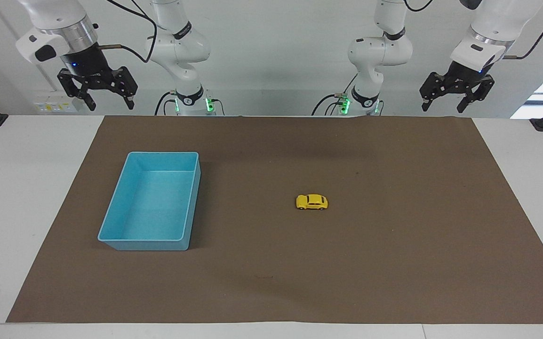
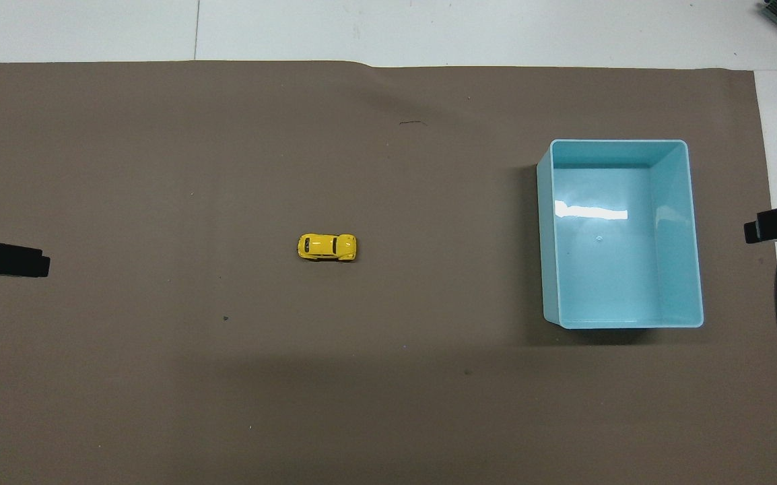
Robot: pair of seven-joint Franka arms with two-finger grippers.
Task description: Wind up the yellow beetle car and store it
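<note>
- A brown mat (image 1: 394, 263) covers most of the white worktop (image 1: 12, 197).
- An open light blue bin (image 1: 111, 221), upright and rectangular, stands on the mat toward the right arm's end of the worktop.

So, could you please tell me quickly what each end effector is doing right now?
Left end effector: open, holding nothing.
Right end effector: open, holding nothing.

A white surface (image 1: 27, 197) carries a brown mat (image 1: 271, 273) across most of the frame. On the mat stand a blue bin (image 1: 111, 238) at centre left and a yellow car (image 1: 312, 202) near the middle.
</note>
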